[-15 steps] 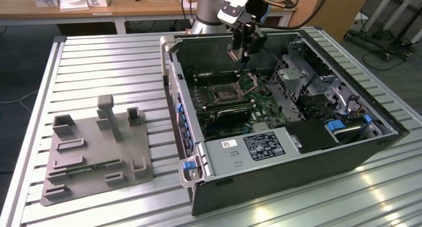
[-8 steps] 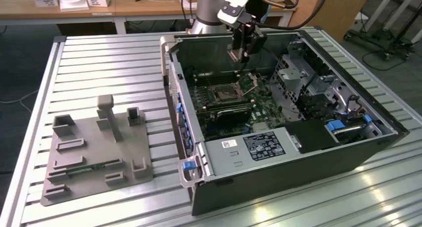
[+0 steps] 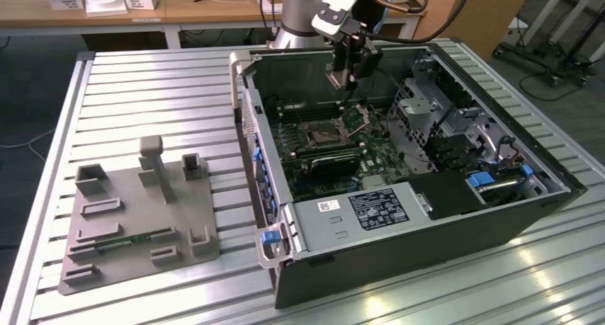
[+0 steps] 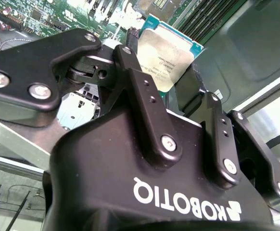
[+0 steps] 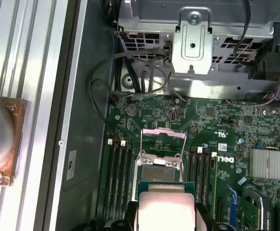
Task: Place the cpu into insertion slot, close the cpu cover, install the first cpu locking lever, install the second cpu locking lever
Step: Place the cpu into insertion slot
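Observation:
My gripper is shut on the cpu, a flat square chip with a silver-grey top and a green rim, pinched by two opposite edges. In the first wrist view the cpu hangs above the green board, just short of the insertion slot, a dark square socket with a silver rim. The cpu cover stands swung up at the slot's far side, a thin metal frame. In the exterior view my gripper hovers inside the open computer case, above the insertion slot and the raised cpu cover.
The open computer case lies on a slatted metal table. A silver-grey box with a white label and a drive cage crowd the case. Memory slots flank the socket. A grey fixture plate sits at the exterior view's left.

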{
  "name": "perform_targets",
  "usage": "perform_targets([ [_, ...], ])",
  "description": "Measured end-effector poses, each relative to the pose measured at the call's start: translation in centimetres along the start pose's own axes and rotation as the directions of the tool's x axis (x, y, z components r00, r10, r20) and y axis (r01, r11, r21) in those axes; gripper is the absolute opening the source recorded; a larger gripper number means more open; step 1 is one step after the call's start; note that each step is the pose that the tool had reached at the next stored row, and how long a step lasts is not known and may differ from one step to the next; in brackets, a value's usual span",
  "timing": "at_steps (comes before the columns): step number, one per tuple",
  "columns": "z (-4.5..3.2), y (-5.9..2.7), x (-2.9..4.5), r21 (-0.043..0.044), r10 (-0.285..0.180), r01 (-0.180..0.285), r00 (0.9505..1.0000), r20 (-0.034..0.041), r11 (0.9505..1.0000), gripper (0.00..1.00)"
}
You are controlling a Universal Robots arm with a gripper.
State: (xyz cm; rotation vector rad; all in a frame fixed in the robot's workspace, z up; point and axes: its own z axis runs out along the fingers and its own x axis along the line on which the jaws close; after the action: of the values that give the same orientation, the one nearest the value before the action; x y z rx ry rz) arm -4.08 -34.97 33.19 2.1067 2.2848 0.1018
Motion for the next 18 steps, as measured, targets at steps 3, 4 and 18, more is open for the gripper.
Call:
perform_targets([
  [3, 1.69, -0.25, 0.26, -0.0012, 0.051, -0.051, 0.9987, 0.0034, 0.9987, 0.54],
  [4, 1.86, -0.44, 0.29, -0.0011, 0.051, -0.051, 0.9987, 0.0035, 0.9987, 0.54],
  [18, 3.36, -1.1, 1.28, 0.0261, 0.056, -0.056, 0.9984, 0.0007, 0.9981, 0.54],
])
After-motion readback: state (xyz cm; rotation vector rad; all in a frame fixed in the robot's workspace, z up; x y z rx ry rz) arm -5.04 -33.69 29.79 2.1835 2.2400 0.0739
